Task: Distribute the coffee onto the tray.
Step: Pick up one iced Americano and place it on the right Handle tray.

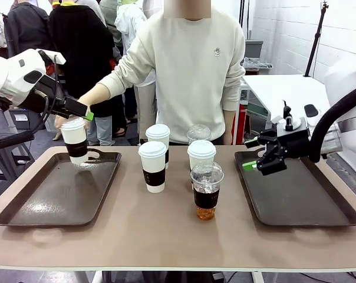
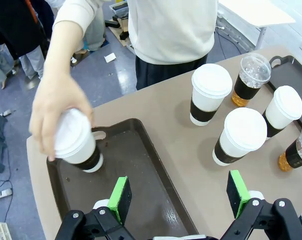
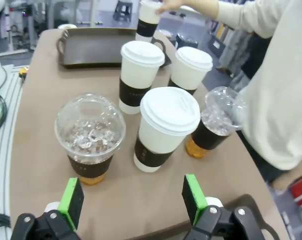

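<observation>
- Five coffee cups [image 1: 152,167] stood clustered mid-counter [image 1: 166,236]; a person's hand [image 2: 56,115] held a sixth cup [image 2: 76,145] at the left tray [image 2: 141,165].
- I judged them liquid-filled and crushable: grip sleeves gently, upright.
- My left end effector [image 2: 179,195] and right end effector [image 3: 132,200] gaped wide, empty.

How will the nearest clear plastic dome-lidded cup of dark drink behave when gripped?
That clear plastic dome-lidded cup looks thin-walled, so it probably flexes if squeezed. It holds drink and ice, so likely steady when pushed, though sloshy.
</observation>
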Motion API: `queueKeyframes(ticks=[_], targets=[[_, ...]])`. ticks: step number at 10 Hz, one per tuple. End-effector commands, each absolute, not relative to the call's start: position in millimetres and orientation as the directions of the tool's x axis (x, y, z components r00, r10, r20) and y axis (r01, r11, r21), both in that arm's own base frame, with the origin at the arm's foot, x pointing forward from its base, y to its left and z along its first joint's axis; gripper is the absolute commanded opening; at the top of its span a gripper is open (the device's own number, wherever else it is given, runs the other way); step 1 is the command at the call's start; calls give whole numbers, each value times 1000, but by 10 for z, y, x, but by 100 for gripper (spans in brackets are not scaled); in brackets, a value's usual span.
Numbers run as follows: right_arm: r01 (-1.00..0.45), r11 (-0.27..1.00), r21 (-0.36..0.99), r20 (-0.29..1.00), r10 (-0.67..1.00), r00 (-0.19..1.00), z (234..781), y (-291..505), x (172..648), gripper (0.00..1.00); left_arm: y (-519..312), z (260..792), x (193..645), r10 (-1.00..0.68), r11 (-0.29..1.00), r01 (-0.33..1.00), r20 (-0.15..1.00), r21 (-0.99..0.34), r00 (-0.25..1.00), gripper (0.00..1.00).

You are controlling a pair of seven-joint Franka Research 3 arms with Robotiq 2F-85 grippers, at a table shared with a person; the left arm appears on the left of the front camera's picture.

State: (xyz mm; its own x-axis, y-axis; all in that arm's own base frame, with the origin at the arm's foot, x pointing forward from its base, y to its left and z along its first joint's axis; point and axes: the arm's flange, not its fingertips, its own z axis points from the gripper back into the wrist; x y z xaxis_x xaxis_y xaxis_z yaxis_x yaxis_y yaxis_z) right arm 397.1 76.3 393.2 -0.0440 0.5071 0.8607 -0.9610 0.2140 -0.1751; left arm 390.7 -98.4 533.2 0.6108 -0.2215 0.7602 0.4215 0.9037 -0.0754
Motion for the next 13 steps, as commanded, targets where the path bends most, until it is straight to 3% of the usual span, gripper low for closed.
queueKeyframes(ticks=[1, 4, 10, 13], targets=[[-970, 176, -167, 873, 484, -63, 3766, 782, 4095, 100, -970, 5333, 3907, -214, 906, 415, 757, -82, 617, 100], [-990, 70, -119, 884, 462, -74, 3610, 749, 4092, 100, -970, 5333, 3907, -214, 906, 415, 757, -82, 617, 100], [-989, 98, -109, 881, 471, -51, 3617, 763, 4027, 100, -970, 5333, 3907, -214, 906, 415, 757, -82, 617, 100], [-990, 67, -122, 929, 359, -90, 3351, 820, 4078, 100, -970, 5333, 3907, -214, 906, 415, 757, -82, 617, 100]])
